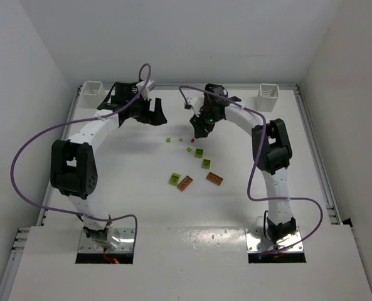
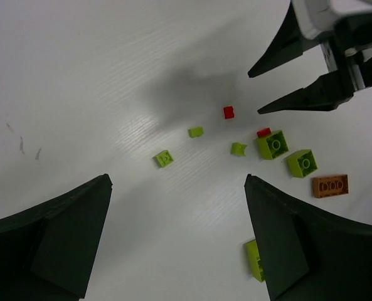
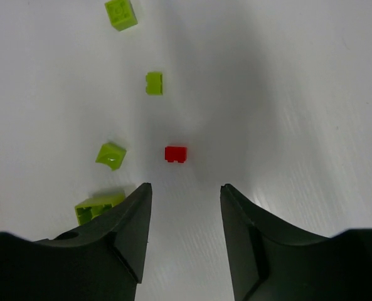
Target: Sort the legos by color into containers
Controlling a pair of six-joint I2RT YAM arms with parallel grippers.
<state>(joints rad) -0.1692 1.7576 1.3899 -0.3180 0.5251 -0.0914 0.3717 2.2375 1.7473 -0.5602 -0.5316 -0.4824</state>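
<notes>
The legos (image 1: 206, 163) lie in a loose scatter at the middle of the table (image 1: 129, 200), well apart from every edge, with bare tabletop all round them. The left white bin (image 1: 93, 91) and the right white bin (image 1: 268, 94) stand in the far corners, close against the far rim. The right gripper (image 3: 186, 191) hangs over the scatter's far end, jaws partly apart and gripping nothing; a small red brick (image 3: 175, 153) lies just ahead of its fingertips, in line with the gap, with yellow-green bricks (image 3: 111, 155) beside it. The left gripper (image 2: 178, 182) is spread wide and empty, off to the far left of the scatter
</notes>
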